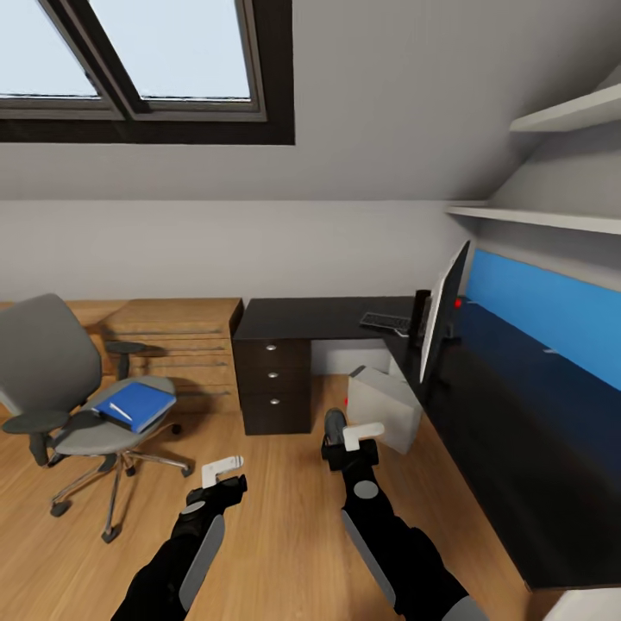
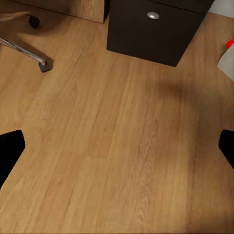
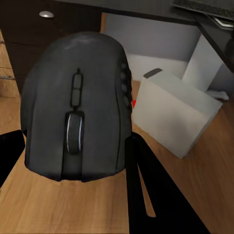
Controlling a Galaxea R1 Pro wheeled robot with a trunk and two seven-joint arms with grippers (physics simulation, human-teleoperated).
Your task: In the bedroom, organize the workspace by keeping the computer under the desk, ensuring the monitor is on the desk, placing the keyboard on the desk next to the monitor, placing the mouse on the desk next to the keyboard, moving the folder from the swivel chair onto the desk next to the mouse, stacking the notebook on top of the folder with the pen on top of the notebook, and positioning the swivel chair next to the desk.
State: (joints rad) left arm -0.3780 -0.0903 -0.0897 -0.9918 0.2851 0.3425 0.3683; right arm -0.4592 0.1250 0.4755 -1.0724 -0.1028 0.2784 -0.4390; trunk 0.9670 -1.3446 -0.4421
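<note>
Mouse (image 3: 78, 107) sat pinched in the right gripper (image 1: 343, 437), low over the floor near the computer (image 1: 384, 405). Left gripper (image 1: 217, 477) hung wide, empty. Next, probably, lift it up beside the keyboard (image 1: 385, 323).

The mouse (image 3: 78, 107) is matt dark grey-black with a paler grey scroll wheel. At the centre left, the swivel chair (image 1: 52, 371) is grey with black armrests and a chrome base; on its seat lies a bright blue folder (image 1: 134, 405) bearing a thin white pen (image 1: 120, 412). The desk (image 1: 345, 317) top is glossy black, its drawer fronts dark with silvery knobs. The computer (image 1: 384, 405) is light grey-white with a red dot. The floor (image 1: 276, 535) is light wood with visible plank grain. At the right, a wall panel (image 1: 552, 319) is bright blue.
</note>
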